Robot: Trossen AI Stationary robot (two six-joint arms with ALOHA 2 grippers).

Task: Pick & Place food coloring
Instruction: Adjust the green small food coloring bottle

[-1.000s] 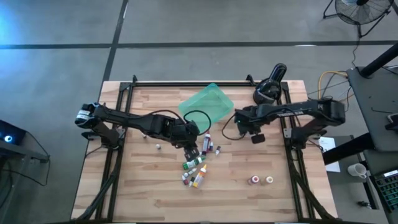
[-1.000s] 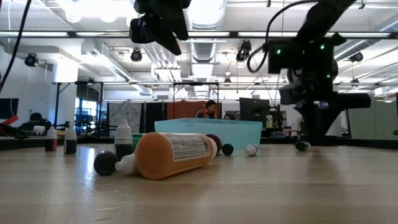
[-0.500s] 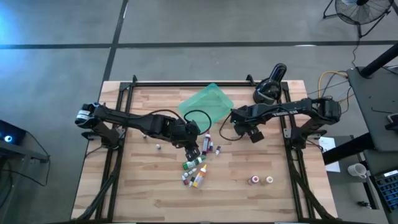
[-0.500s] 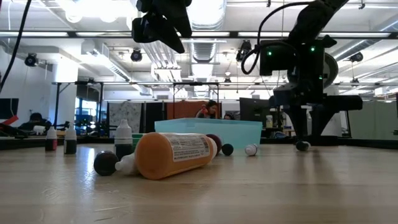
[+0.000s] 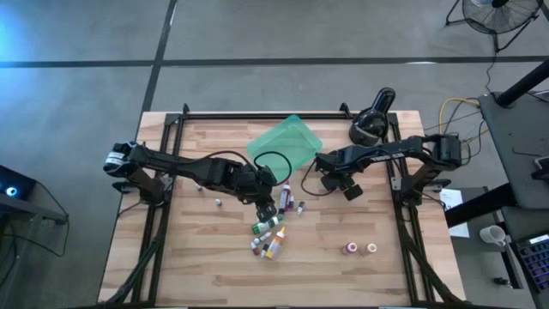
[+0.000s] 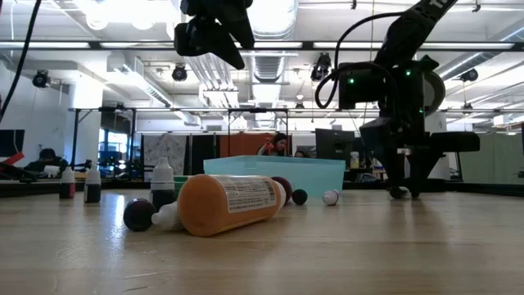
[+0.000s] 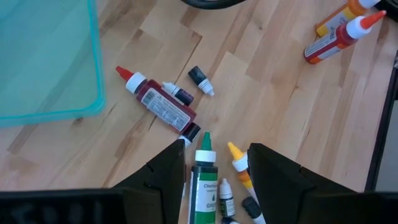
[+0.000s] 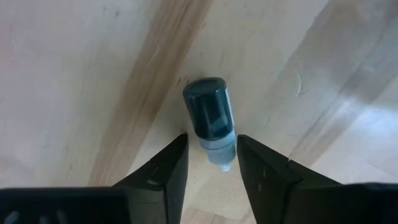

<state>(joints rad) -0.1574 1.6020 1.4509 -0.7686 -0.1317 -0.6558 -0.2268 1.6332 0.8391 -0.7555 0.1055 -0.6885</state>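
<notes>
Right wrist view: right gripper (image 8: 208,158) spread narrowly astride a lying dark-teal bottle (image 8: 210,118), not gripping. Left gripper (image 7: 214,163) open, empty, above bottle cluster (image 5: 273,230) at tray's (image 5: 287,137) 6 o'clock.

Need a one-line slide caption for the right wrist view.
Right gripper, jaws open, straddles the tip of a small dark teal food coloring bottle lying on the light wooden table.
</notes>
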